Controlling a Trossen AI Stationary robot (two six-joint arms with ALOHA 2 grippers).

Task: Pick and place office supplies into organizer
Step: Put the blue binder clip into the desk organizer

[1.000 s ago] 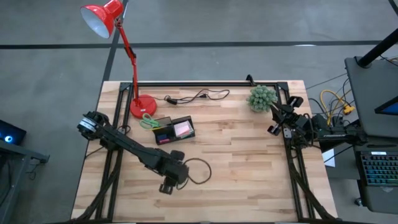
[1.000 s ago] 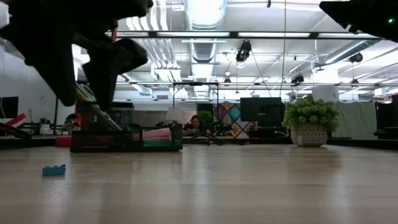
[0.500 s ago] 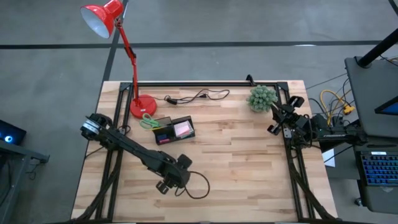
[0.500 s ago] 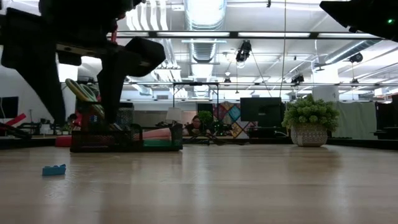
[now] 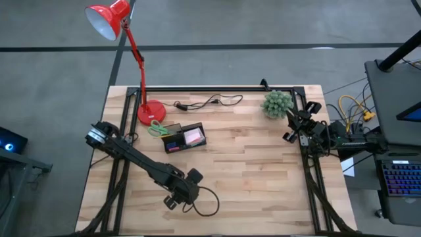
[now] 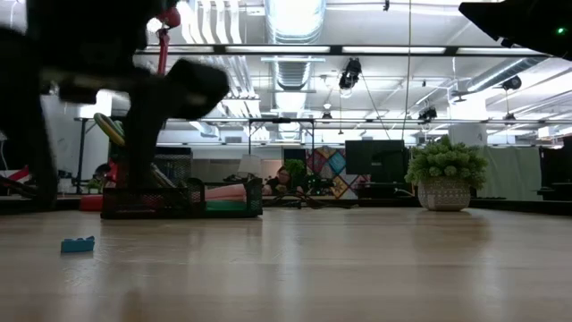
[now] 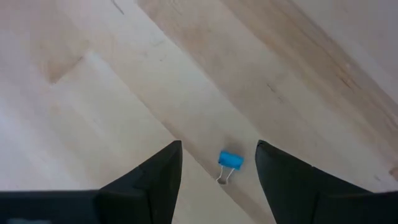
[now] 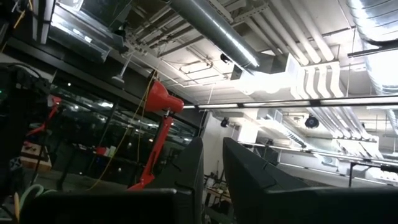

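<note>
A small blue binder clip (image 7: 230, 162) lies on the bare wood near the table's front left; it also shows in the low view (image 6: 78, 243). My left gripper (image 7: 219, 146) hangs open right above it, pointing steeply down, one finger on each side of the clip and clear of it (image 5: 172, 201). The black organizer (image 5: 184, 138) stands at the back left with a pink pad (image 5: 193, 136) inside. Green-handled scissors (image 5: 156, 128) stick out of its left end. My right gripper (image 8: 213, 140) waits at the table's right edge, pointing up, with a narrow gap and nothing in it.
A red lamp stands on its round base (image 5: 151, 112) behind the organizer. A black cable (image 5: 207, 102) lies along the far edge, and a green plant ball (image 5: 277, 103) sits at the back right. The middle and right of the tabletop (image 5: 263, 171) show bare wood.
My left gripper has sunk toward the table and shifted a little toward the near edge. It has rolled about its own axis, so its fingers now stand on either side of the blue clip. The clip has stayed where it was.
</note>
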